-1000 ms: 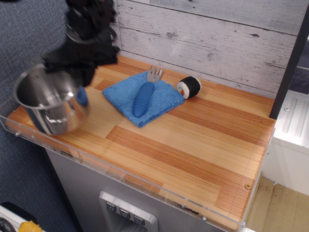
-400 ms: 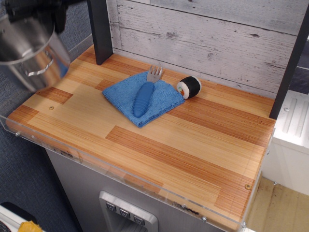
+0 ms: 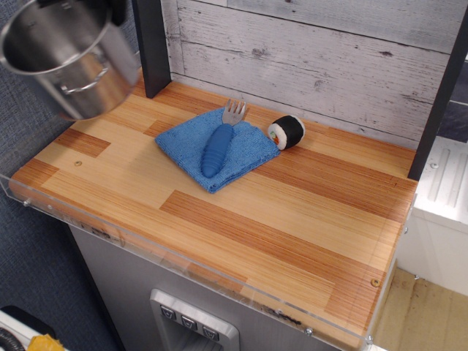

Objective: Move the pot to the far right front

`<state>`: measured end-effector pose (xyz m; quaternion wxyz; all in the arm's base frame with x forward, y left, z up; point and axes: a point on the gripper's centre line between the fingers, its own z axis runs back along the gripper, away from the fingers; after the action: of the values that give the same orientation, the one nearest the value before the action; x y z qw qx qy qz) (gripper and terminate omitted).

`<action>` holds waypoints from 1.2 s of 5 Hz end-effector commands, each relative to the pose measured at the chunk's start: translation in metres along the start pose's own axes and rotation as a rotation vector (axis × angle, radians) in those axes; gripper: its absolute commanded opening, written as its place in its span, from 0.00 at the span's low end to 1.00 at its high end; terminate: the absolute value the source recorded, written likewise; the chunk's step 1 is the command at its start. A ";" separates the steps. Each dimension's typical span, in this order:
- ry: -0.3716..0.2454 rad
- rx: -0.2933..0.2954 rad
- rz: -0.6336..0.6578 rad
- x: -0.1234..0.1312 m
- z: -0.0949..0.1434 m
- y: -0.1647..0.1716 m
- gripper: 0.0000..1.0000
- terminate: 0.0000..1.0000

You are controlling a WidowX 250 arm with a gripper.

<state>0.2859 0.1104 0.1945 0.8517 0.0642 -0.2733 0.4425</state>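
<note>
The pot (image 3: pixel 73 62) is shiny steel with a wire loop handle (image 3: pixel 85 81) on its side. It hangs tilted in the air at the top left, above the table's far left corner, clear of the wood. Only a dark scrap of my gripper (image 3: pixel 111 9) shows at the top edge, at the pot's rim, and it holds the pot up. Its fingers are mostly cut off by the frame. The wooden table top (image 3: pixel 292 219) stretches away to the right front.
A blue cloth (image 3: pixel 241 157) lies mid-table with a blue-handled fork (image 3: pixel 219 142) on it. A sushi roll (image 3: pixel 286 131) sits beside it by the plank wall. Black posts stand at the back left (image 3: pixel 150 47) and right (image 3: pixel 439 95). A clear plastic lip (image 3: pixel 183 257) edges the front.
The pot was lifted off the table's left front corner, rose up and left to the edge of view, and has now come back a little to the right, still high.
</note>
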 end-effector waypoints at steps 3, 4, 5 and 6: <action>-0.019 -0.180 -0.222 -0.066 0.055 -0.043 0.00 0.00; -0.016 -0.208 -0.299 -0.090 0.055 -0.052 0.00 0.00; -0.007 -0.248 -0.363 -0.117 0.051 -0.063 0.00 0.00; -0.025 -0.257 -0.424 -0.141 0.039 -0.072 0.00 0.00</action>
<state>0.2698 -0.0546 0.1536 0.9280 0.0216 -0.3032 0.2154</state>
